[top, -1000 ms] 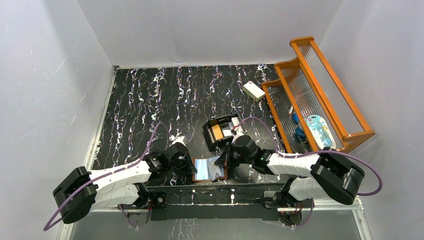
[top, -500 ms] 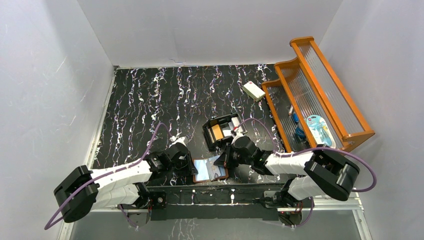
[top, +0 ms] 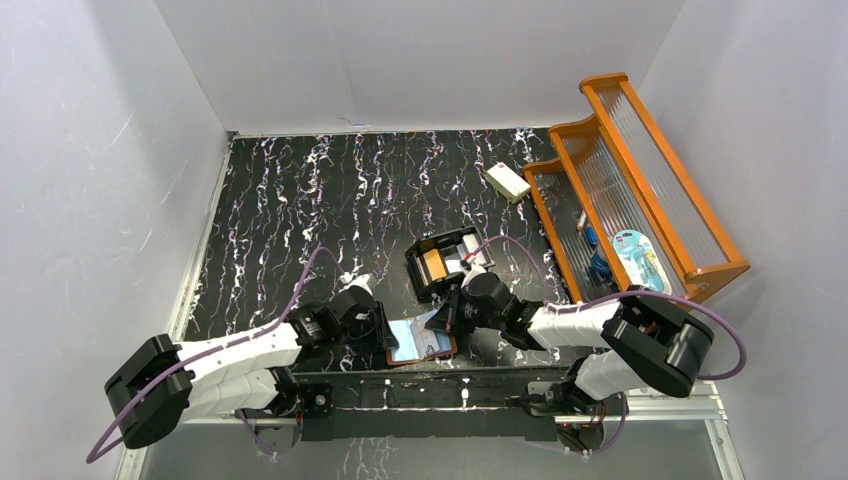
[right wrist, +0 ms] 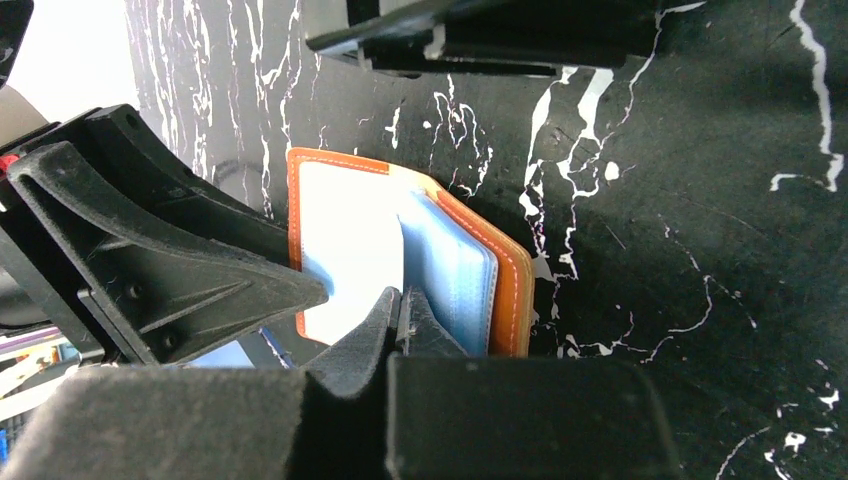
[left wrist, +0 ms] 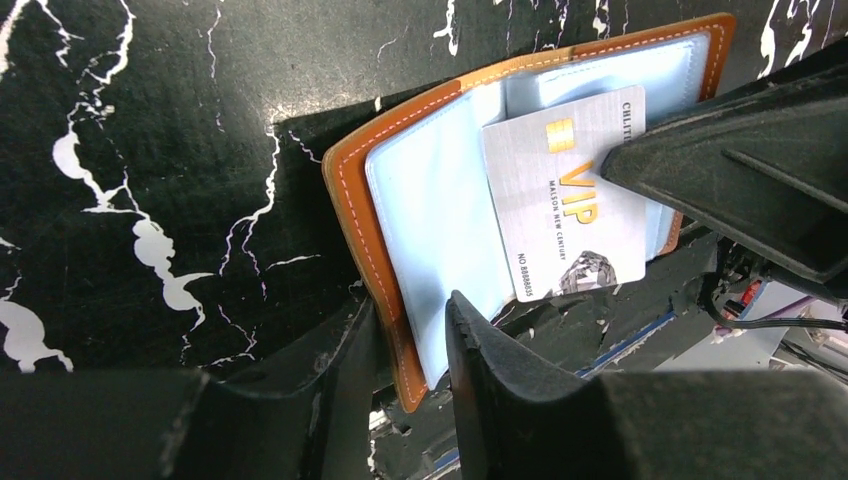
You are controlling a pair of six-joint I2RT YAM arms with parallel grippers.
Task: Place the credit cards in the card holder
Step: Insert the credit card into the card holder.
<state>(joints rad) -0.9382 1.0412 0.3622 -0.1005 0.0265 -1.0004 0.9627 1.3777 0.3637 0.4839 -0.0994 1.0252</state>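
- The card holder (left wrist: 430,200) lies open on the black marbled table (left wrist: 150,150), directly in front of the left tool (left wrist: 410,302). Its brown outside faces down and the pale blue pockets face up.
- The left tool is released. Its two fingers stand apart with the holder's nearest brown edge in the gap between them, and neither finger visibly pinches it.
- A silver-grey VIP card (left wrist: 565,195) lies on the half of the holder farther from the left tool, the half on the right tool's side. The gold chip and most of the print are in plain sight. It's hard to say whether any edge of it is actually inside a pocket.
- The right tool (right wrist: 402,298) is clenched, with no gap between its fingers. Its tip points down at the middle of the holder, by the fold, beside a raised blue pocket flap.
- From the left wrist view that tip sits over the card's edge. Can't tell if it's pinching the card or just resting on it.
- The two tools face each other across the holder, one on each side.
- Just past the right tool, farther out on the table, is a black box (top: 420,272) with an orange card (top: 433,264) in one compartment.
- Farther out again is a white block (top: 508,181), and a wooden rack (top: 605,85) stands off to the side behind the right arm.
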